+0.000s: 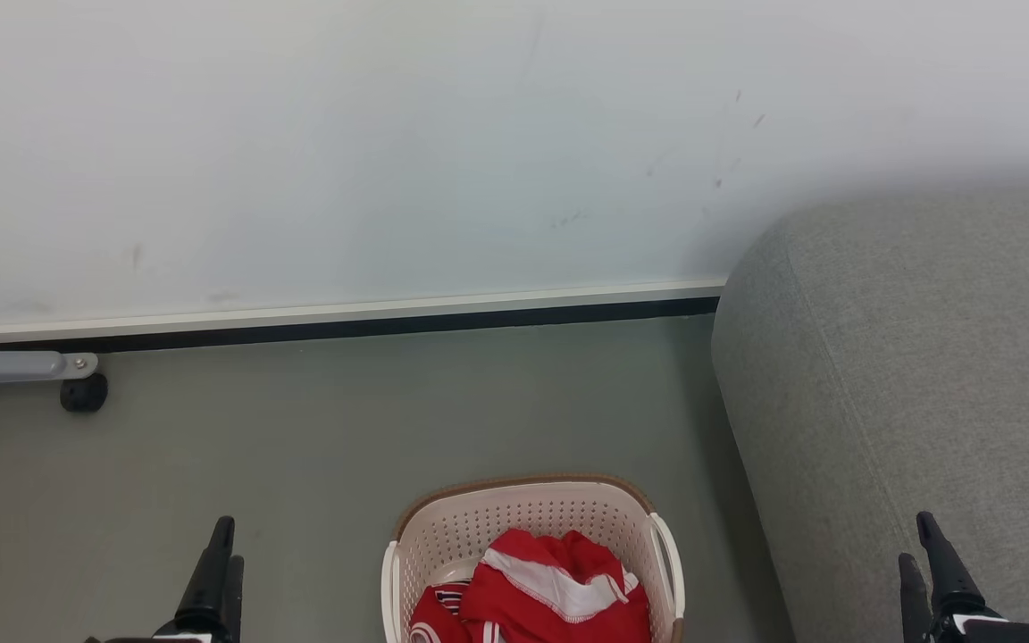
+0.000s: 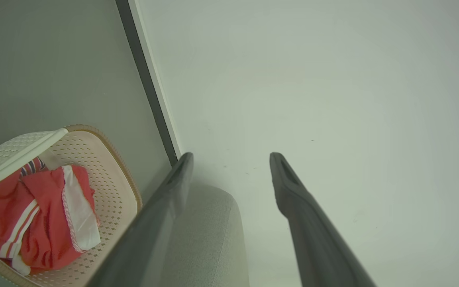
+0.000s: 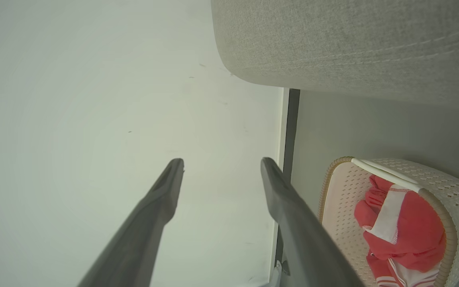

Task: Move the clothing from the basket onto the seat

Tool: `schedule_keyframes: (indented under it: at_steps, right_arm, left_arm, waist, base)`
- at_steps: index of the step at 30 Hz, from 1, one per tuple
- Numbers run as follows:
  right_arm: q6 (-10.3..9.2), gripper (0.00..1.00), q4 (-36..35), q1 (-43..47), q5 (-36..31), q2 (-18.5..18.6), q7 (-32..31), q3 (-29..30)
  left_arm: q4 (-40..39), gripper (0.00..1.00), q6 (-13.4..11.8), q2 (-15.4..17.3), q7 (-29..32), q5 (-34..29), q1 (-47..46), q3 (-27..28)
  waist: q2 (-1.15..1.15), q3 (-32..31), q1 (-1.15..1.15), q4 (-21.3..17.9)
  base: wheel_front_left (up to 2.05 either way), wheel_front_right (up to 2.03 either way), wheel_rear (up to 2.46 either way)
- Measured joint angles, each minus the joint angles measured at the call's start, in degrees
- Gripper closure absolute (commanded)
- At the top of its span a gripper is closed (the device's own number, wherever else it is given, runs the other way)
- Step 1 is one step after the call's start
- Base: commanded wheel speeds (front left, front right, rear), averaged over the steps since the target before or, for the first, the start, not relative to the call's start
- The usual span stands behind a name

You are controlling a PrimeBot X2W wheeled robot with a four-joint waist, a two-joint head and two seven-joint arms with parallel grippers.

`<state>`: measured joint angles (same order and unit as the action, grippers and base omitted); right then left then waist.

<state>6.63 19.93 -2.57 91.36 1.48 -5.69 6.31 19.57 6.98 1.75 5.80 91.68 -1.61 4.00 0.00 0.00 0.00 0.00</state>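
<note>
- The basket [image 1: 523,483] is standing on the floor [image 1: 318,446] at the lower middle of the head view. The bottom edge of the frame is cutting off its near part.
- The clothing [image 1: 559,580] is lying crumpled inside the basket, red with white trim. The bottom edge is cutting it off too, and the folds are hiding how many pieces are there.
- At the lower left of this heap a small part with dark and white stripes is peeking out. It is too small and too folded for me to tell whether it is part of a numeral.
- The seat [image 1: 907,375] is taking up the right side of the head view, near the basket, with a strip of floor between them. The right and bottom edges are cutting it off.
- The left claw [image 1: 230,543] is rising from the lower left, over the floor and well apart from the basket, and its base is out of frame. In the left wrist view its fingers [image 2: 313,239] are standing wide apart and are gripping nothing.
- The right claw [image 1: 915,538] is rising at the lower right, in front of the seat. In the right wrist view its fingers [image 3: 142,231] are also spread wide, and nothing is between them.
- At the left edge a grey metal leg [image 1: 14,366] with a black castor [image 1: 83,393] is coming in. What it belongs to is cut off.
- The wall [image 1: 389,134] is carrying a few small dark marks, too blurred to read.
</note>
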Motion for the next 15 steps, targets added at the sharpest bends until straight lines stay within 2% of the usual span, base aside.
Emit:
schedule_keyframes:
  at_steps: [8, 15]
  right_arm:
    - [-0.16, 0.00, -0.7, 0.1, -1.6, 0.0, 1.5, -1.0]
    - [-1.53, 0.00, -2.0, 0.2, -5.6, 0.0, 2.8, -1.9]
  left_arm:
    - [-1.0, 0.00, -0.2, 0.0, -1.5, -1.6, 0.0, -1.3]
    - [-2.4, 0.00, -1.1, 0.0, -3.0, -5.2, 0.0, -1.8]
  waist:
    - [0.00, -0.5, 0.00, 0.0]
    - [0.00, -0.8, 0.00, 0.0]
  base:
    - [0.00, 0.00, 0.00]
    - [0.00, 0.00, 0.00]
